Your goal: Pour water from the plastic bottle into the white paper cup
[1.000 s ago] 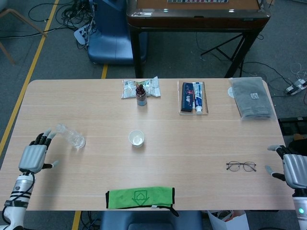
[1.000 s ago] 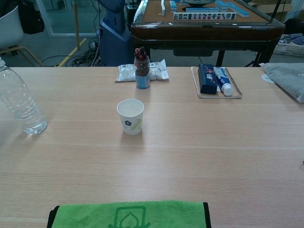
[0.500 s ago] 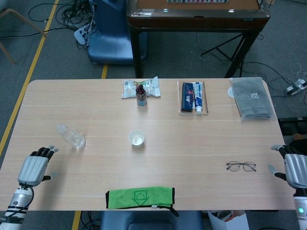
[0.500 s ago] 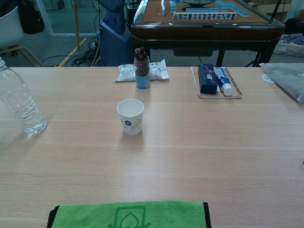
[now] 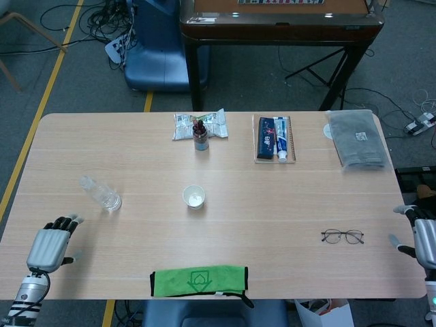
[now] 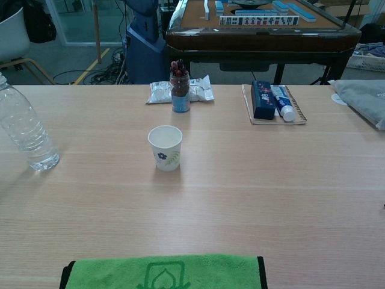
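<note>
The water bottle (image 5: 101, 193) stands upright near the table's (image 5: 272, 225) left edge, just ahead of the empty left hand (image 5: 48, 245) with fingers loosely apart, so a good grasp probably means approaching level, wrapping its middle without tipping it.

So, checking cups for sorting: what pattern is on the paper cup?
White paper cup with a dark flower and green leaves; chest view shows it best.
</note>
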